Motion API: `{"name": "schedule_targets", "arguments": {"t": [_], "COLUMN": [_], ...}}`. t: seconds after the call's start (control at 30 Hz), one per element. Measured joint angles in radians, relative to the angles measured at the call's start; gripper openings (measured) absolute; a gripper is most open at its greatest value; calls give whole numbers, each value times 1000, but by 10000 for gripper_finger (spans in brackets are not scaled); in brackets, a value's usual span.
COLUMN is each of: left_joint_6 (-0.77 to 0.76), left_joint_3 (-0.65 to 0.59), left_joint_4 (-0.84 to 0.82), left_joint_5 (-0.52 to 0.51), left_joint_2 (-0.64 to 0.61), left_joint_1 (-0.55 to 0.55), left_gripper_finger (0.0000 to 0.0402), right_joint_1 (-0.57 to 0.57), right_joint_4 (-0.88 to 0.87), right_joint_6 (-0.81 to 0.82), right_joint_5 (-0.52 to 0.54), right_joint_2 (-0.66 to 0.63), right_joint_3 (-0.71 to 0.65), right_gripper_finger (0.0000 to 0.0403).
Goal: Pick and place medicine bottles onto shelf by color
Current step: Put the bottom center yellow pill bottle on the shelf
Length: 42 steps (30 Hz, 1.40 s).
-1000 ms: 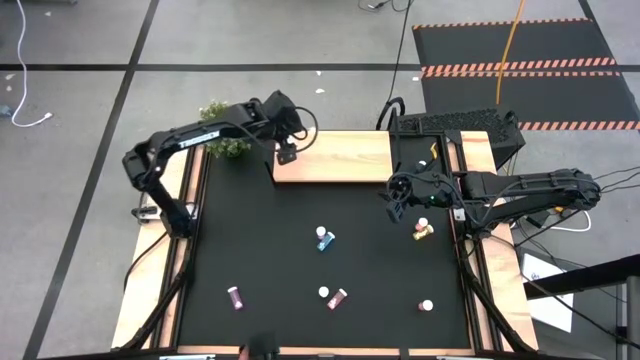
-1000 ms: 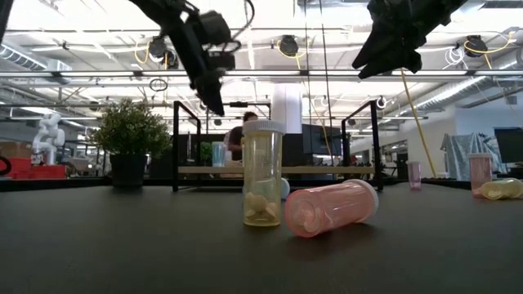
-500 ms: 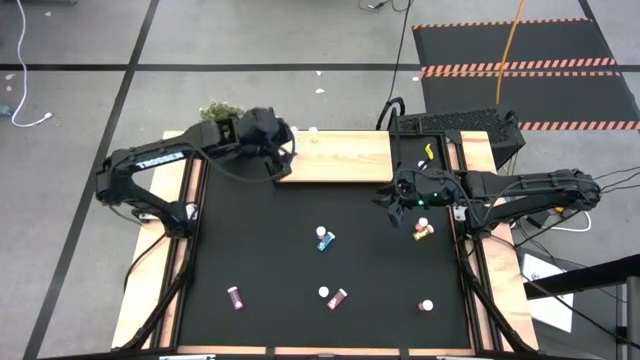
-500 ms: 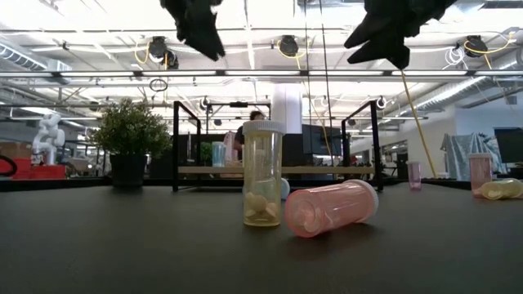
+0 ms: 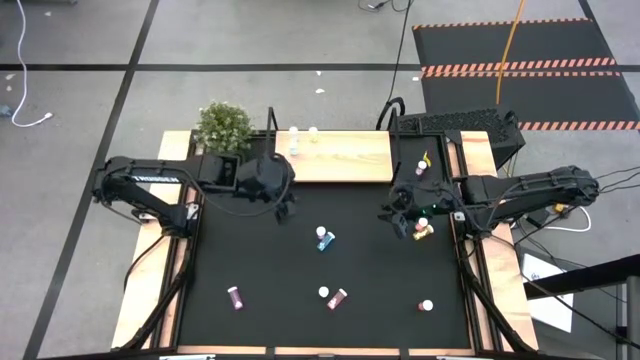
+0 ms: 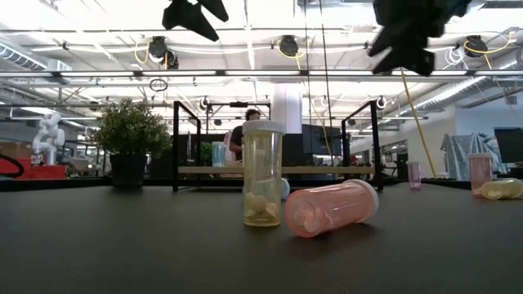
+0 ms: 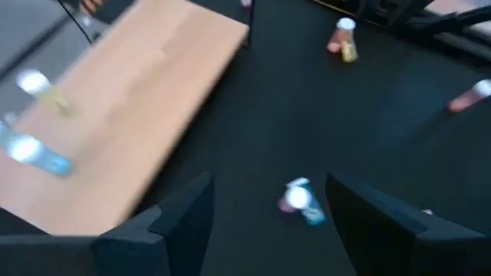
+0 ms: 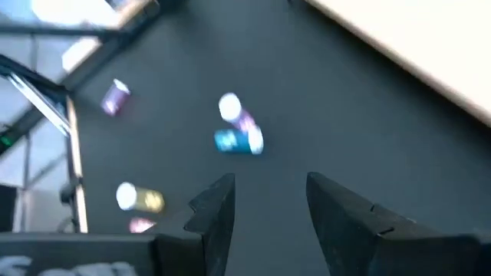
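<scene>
A yellow bottle (image 6: 262, 173) holding pale pills stands upright touching a toppled pink bottle (image 6: 331, 208). Beyond them, the left gripper (image 5: 284, 208) and right gripper (image 5: 397, 215), both with fingers apart and empty, hang over bare black table (image 5: 250, 250) either side of a blue bottle (image 5: 324, 239). Past them the shelf (image 5: 340, 156) carries three bottles (image 5: 294, 139) near its far edge.
</scene>
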Motion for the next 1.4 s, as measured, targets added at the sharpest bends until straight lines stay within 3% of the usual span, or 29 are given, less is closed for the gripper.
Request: {"name": "schedule_targets", "arguments": {"t": [0.23, 0.5, 0.7, 0.9, 1.23, 1.4], "left_joint_6": [-217, -384, -294, -270, -94, -13], "left_joint_3": [-89, -178, -180, -128, 120, 215], "left_joint_4": [217, 411, 509, 534, -122, -353], "left_joint_5": [0, -12, -37, -42, -31, -27], "left_joint_2": [12, 68, 154, 216, 211, 209], "left_joint_1": [-94, -187, -265, -247, -153, -108], "left_gripper_finger": [244, 243, 243, 243, 243, 243], "right_joint_1": [181, 496, 654, 734, 762, 725], "right_joint_4": [-85, -91, -123, -147, -524, -662], "right_joint_6": [129, 353, 481, 545, 833, 884], "right_joint_5": [88, 299, 406, 394, 131, 103], "right_joint_2": [0, 0, 22, 65, 118, 96], "right_joint_3": [0, 0, 0, 1, 6, 65], "right_gripper_finger": [157, 157, 157, 157, 157, 157]}}
